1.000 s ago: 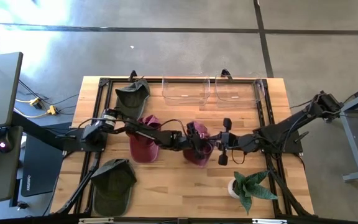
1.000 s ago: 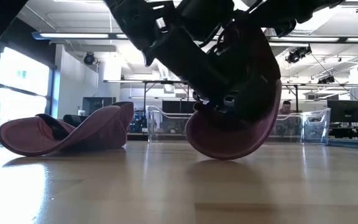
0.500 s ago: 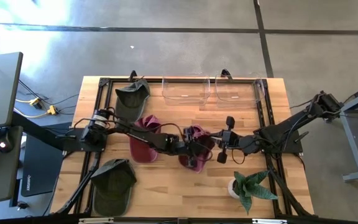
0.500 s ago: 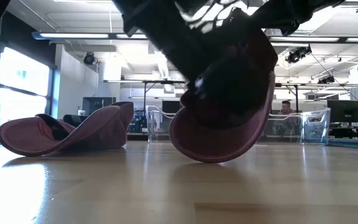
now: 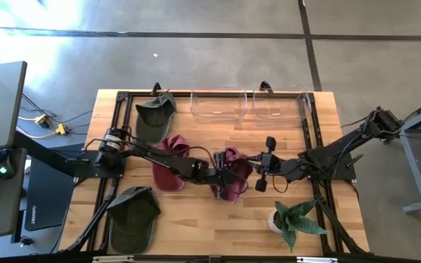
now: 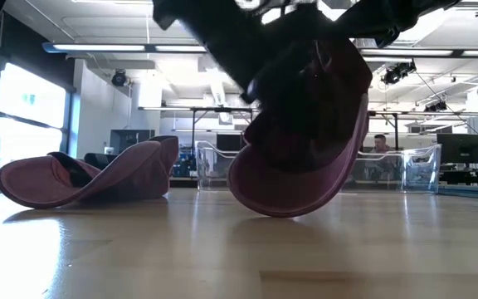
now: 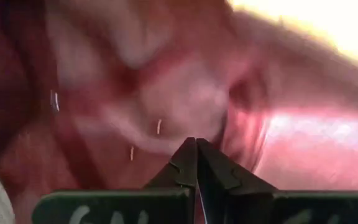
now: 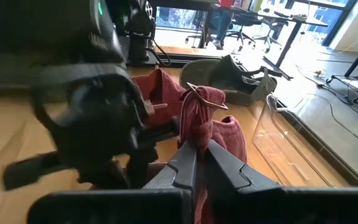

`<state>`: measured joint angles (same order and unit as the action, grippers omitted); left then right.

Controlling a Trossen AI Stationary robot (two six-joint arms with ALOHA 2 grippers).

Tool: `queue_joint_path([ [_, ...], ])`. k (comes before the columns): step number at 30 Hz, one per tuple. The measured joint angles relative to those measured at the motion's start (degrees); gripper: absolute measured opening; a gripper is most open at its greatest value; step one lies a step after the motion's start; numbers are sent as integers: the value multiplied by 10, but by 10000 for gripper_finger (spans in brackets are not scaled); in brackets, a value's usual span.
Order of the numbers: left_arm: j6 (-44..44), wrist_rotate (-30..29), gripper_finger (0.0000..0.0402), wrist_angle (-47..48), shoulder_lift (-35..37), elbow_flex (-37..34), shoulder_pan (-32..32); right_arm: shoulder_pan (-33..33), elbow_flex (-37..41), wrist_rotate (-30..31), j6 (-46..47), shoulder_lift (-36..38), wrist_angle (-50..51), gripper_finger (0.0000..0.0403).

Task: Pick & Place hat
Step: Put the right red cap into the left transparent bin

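Observation:
A maroon hat (image 5: pixel 234 169) sits at the table's middle between both grippers; in the low view this hat (image 6: pixel 301 158) stands tilted on its brim's lower edge (image 6: pixel 276 212). My left gripper (image 5: pixel 220 177) reaches in from the left and is shut on it. My right gripper (image 5: pixel 257 172) comes from the right and is shut on it too. A second maroon hat (image 5: pixel 168 165) lies upside down to the left. Two dark green hats lie at the far left (image 5: pixel 156 111) and the near left (image 5: pixel 133 212). My left gripper (image 7: pixel 196 144) is shut on the maroon hat's cloth (image 7: pixel 166 106), which fills the wrist view; which part of the hat this is cannot be told. My right gripper (image 8: pixel 196 148) pinches a bunched fold of the hat's cloth (image 8: pixel 197 118) between its two fingers, coming level from the table's right. The cloth stands up past the fingertips, and the hat is tilted with its brim low at the table.
Two clear plastic bins (image 5: pixel 218 104) (image 5: pixel 281 104) stand at the far edge. A small potted plant (image 5: pixel 292 219) stands near the right front. Black frame rails run along the table's sides.
My left gripper has moved toward the table's near and left side, staying on the hat. The hat has shifted a little leftward with it and tipped more upright, its brim swinging left in the low view. The right gripper has kept its hold.

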<state>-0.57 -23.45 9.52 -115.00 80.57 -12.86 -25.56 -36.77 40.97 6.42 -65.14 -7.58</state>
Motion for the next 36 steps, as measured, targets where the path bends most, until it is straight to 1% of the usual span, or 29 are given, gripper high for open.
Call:
queue_joint_path([
  [2, -9, -8, 4, -1, 0, -1, 2, 0, 0, 0, 1, 0, 0, 17],
  [5, -13, -40, 5, -48, 3, -1, 2, 0, 0, -4, 0, 0, -2, 19],
  [7, -10, -64, 5, -107, -6, -5, 1, 0, 0, -23, 1, 0, -8, 17],
  [8, -3, -71, 5, -152, -19, -4, 4, 0, 0, -36, 1, 0, -13, 16],
  [11, 30, -83, 5, -234, -48, -8, 9, 0, 1, -61, -7, 0, -29, 14],
  [13, 43, -82, 5, -310, -70, -7, 16, 0, 1, -72, -12, 1, -42, 15],
  [16, 49, -69, 5, -348, -90, -7, 27, 0, 1, -112, -18, 0, -53, 19],
  [19, 54, -14, 5, -384, -109, -6, 40, 1, 2, -137, -28, 0, -55, 18],
  [22, 68, 42, 5, -388, -109, -6, 42, 0, 2, -146, -35, 0, -57, 15],
  [25, 90, 66, 5, -371, -107, -6, 31, 0, 2, -152, -39, 0, -52, 14],
  [27, 114, 58, 5, -334, -89, -7, 17, 0, 2, -155, -39, 0, -57, 16],
  [30, 135, 16, 5, -277, -62, -5, -5, -5, -1, -150, -39, 1, -66, 19],
  [32, 132, -14, 5, -216, -51, -5, -19, -11, 0, -131, -40, 1, -63, 18],
  [34, 126, -29, 5, -153, -36, -7, -33, -18, 0, -111, -46, 2, -62, 16],
  [36, 125, -33, 5, -128, -21, -6, -43, -24, 0, -100, -52, 6, -65, 15],
])
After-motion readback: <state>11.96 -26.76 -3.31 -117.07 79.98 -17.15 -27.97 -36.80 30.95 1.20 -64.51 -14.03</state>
